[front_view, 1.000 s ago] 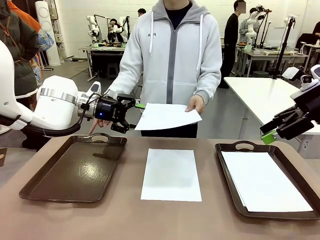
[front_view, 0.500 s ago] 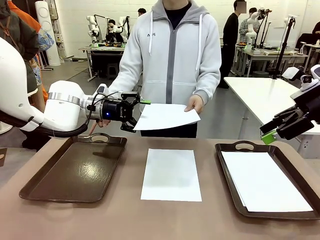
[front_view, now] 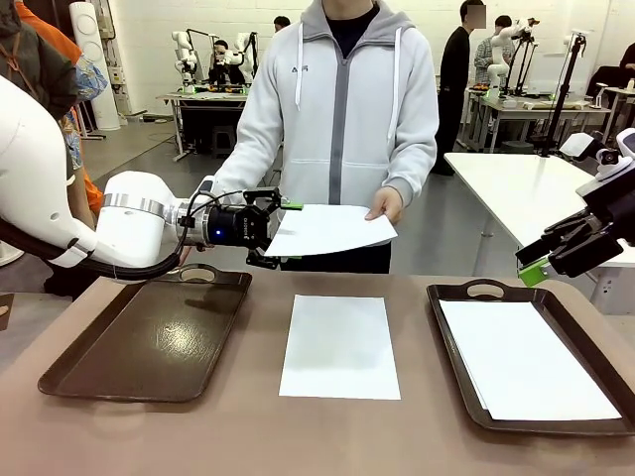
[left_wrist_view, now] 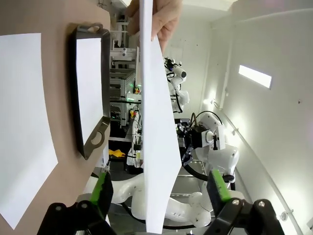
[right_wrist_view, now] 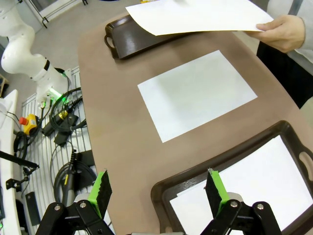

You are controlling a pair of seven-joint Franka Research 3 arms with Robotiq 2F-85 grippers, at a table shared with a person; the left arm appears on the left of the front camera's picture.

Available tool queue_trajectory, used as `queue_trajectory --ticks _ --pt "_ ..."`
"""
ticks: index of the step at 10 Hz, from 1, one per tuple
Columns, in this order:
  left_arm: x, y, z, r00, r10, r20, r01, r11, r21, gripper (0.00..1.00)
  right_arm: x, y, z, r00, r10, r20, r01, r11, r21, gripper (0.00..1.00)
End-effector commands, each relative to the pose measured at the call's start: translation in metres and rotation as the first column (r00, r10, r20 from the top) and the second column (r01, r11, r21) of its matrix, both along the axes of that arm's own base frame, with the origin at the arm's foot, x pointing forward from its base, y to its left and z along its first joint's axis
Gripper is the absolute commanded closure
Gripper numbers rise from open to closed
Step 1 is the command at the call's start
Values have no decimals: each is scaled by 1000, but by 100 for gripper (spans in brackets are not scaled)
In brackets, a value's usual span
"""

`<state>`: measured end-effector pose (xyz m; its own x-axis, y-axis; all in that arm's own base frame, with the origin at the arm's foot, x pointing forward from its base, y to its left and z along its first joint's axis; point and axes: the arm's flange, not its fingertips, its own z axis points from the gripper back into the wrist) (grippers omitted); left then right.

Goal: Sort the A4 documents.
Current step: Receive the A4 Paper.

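Note:
A person's hand [front_view: 387, 206] holds one A4 document [front_view: 332, 228] out flat above the table's far edge. My left gripper [front_view: 281, 235] is open, with one finger above and one below that sheet's left edge. In the left wrist view the held sheet [left_wrist_view: 157, 137] runs edge-on between the green pads [left_wrist_view: 102, 192], touching neither. A second A4 document [front_view: 340, 345] lies on the table's middle. Another sheet [front_view: 526, 357] lies in the right brown tray [front_view: 466, 290]. My right gripper [front_view: 536, 266] hangs open and empty above the table's right edge, and in its own view the right gripper [right_wrist_view: 159, 190] hovers over the table.
The left brown tray [front_view: 149, 332] holds nothing, with my left arm just above its far rim. The person stands at the far side, behind the table's middle. In the right wrist view, cables and gear are on the slatted metal base beyond the table edge.
My left gripper has moved right towards the held sheet, and its open jaws now straddle the sheet's left edge. The right arm has stayed still.

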<state>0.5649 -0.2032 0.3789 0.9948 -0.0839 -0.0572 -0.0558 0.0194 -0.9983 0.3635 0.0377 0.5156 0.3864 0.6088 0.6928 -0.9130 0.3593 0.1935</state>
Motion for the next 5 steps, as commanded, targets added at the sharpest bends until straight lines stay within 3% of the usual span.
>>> queue_trajectory --ticks 1,2,3,4,5 --pt "4 -4 6 1000 -12 18 13 999 -48 0 -1 1 -1 1000 6 -4 -6 1000 -3 0" --pt "3 -4 6 1000 -15 28 16 999 -52 20 -1 1 -1 1000 6 -4 -6 1000 -3 0" --pt "3 -3 6 999 -28 20 29 998 -48 20 -1 1 -1 1000 6 -4 -6 1000 -3 0" --pt "2 -2 6 999 -35 16 36 999 -39 40 -1 1 -1 1000 6 -4 -6 1000 -3 0" --pt "2 -1 6 1000 -26 17 27 999 -31 22 -1 1 -1 1000 6 -4 -6 1000 -3 0"
